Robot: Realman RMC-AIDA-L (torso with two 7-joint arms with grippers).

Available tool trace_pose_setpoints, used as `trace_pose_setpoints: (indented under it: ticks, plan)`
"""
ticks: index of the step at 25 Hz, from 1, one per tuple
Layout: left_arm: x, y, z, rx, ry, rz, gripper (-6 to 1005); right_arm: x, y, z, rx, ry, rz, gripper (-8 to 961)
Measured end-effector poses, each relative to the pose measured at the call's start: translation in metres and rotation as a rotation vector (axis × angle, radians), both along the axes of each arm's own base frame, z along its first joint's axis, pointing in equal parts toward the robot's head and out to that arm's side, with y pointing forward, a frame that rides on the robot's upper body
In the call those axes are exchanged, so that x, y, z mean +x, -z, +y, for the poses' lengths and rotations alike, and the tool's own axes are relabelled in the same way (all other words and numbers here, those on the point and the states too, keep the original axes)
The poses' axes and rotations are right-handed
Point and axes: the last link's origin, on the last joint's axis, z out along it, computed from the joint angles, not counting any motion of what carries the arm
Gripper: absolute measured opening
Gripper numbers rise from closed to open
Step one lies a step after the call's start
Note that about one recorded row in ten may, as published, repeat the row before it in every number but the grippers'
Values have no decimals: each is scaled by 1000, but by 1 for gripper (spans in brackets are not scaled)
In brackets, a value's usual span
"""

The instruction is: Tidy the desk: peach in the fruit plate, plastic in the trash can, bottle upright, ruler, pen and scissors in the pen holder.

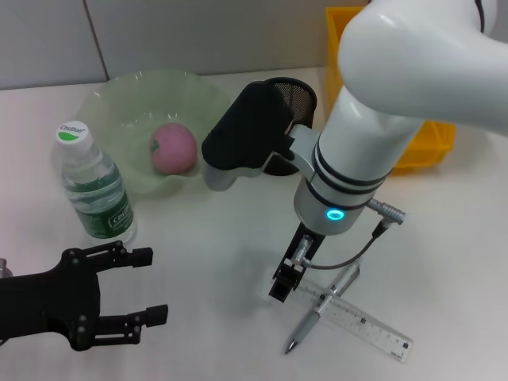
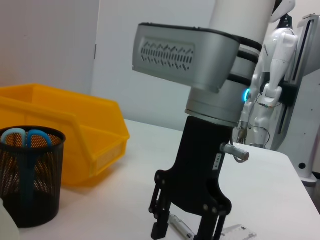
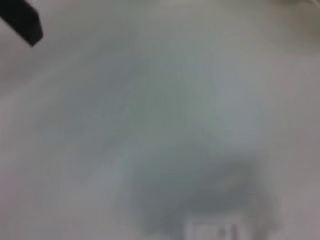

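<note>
Right end effector (image 1: 287,279) is down low on the tabletop (image 1: 206,262), hovering right over the left end of the ruler (image 1: 361,317), with the pen (image 1: 321,311) lying across that ruler just beside it. Its jaws look parted in the left wrist view, straddling the pen and ruler, nothing gripped yet. So the step in hand reads as the stationery pick-up, pen or ruler, hard to call which. Look around: the peach (image 1: 173,148) sits in the fruit plate (image 1: 111,103), the bottle (image 1: 93,184) stands upright beside it, and the scissors (image 2: 26,137) are already poking out of the pen holder (image 1: 298,99). The yellow trash can (image 1: 432,143) sits behind. Left end effector (image 1: 131,286) waits open, near the bottom left, clear of the action. Next move, by my reckoning: settle the last bit, close squarely on one thin item without dragging the other, then lift and carry it back to the holder
</note>
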Motion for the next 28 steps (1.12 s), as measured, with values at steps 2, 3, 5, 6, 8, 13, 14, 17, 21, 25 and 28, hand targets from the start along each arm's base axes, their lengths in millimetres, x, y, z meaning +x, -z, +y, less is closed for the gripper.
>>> trace_pose_setpoints:
  ticks: [2,3,5,6,8,13,14,17,21,25,28]
  plan:
    - [-1,-1,1,0,-1,3,829,1,2,-2,0,1,-8,632]
    - [-1,-2,1,0,-2,4,829,2,3,-3,0,2,-11,632]
    - [-1,-2,1,-1,-2,5,829,3,5,-5,0,3,-10,631]
    - [0,-3,2,-2,0,6,829,3,5,-5,0,5,-7,631]
    - [0,-3,2,-3,1,8,828,3,6,-6,0,8,2,631]
    - [-1,-4,3,-3,2,11,828,4,8,-5,5,7,11,629]
    - [-1,-5,3,-2,2,11,828,4,8,-5,6,7,11,629]
    - [-1,-5,3,-2,1,12,828,4,8,-5,6,10,12,628]
    - [0,-5,3,-2,3,12,828,6,8,-6,6,14,12,627]
    - [0,-5,3,-2,3,12,829,7,8,-6,6,18,12,626]
    - [0,-5,3,-3,4,12,829,7,8,-6,7,20,13,625]
